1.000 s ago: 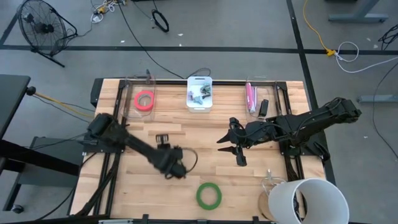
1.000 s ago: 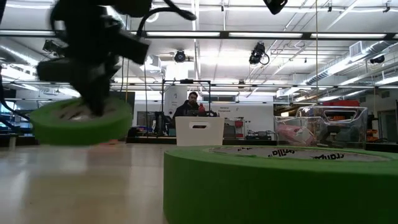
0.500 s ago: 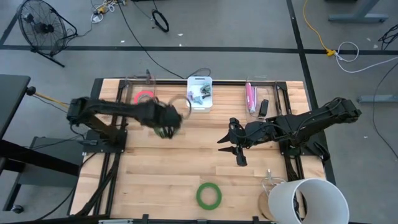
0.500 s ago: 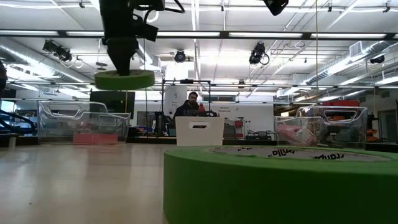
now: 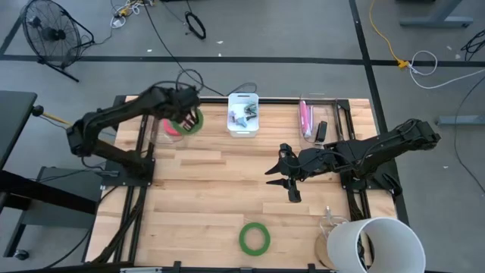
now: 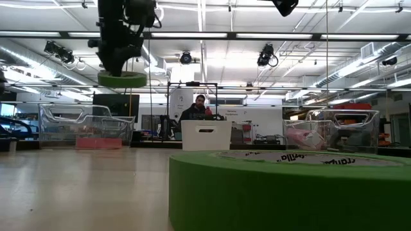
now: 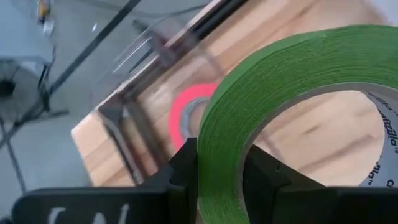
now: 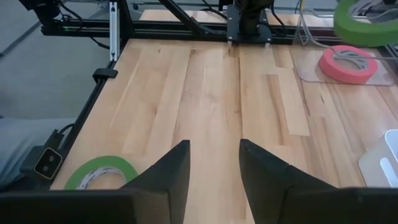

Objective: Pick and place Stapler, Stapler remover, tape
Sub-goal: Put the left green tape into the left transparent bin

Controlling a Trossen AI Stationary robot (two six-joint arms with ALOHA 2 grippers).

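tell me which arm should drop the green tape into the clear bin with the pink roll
The left. Its claw already grips the green tape roll above the clear bin holding the pink roll. The right claw hangs empty over mid-table, far from that bin.

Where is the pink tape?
The pink tape lies in the clear bin at the table's far left in the high view, right under the green tape held up by the left gripper.
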